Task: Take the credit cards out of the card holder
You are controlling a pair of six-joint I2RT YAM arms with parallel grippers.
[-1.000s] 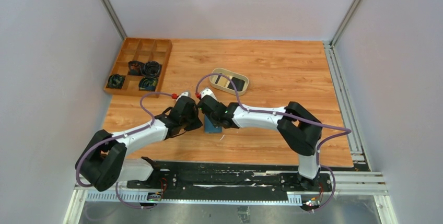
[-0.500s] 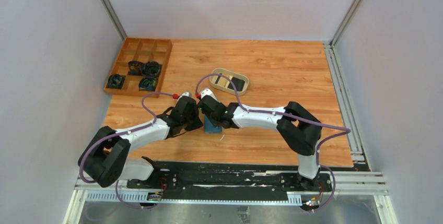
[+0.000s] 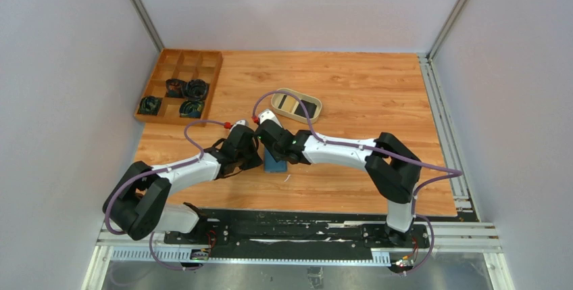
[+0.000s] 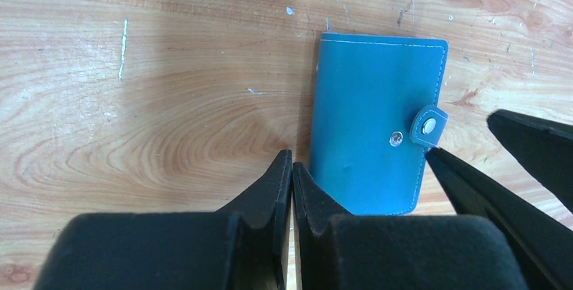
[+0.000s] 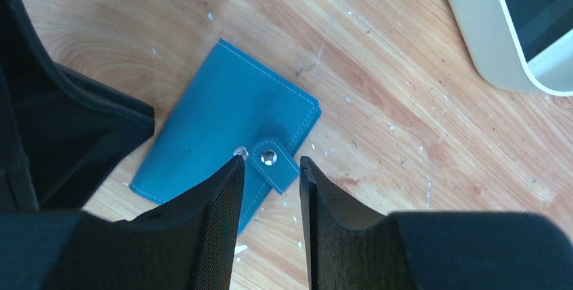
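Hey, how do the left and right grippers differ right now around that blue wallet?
The left gripper is shut, the right gripper open. The left gripper's tips meet beside the long edge of the wallet; the right gripper straddles its snap tab. Both have black fingers and hold nothing.

Wooden compartment tray (image 3: 189, 60), holding what may be dark coiled cables (image 3: 196, 88), stands apart from beige oval dish (image 5: 490, 33).

The right claw (image 5: 271, 163), fingers (image 5: 216, 222) parted, straddles the unsnapped tab (image 5: 278, 170) of the folded card holder (image 5: 216, 114).
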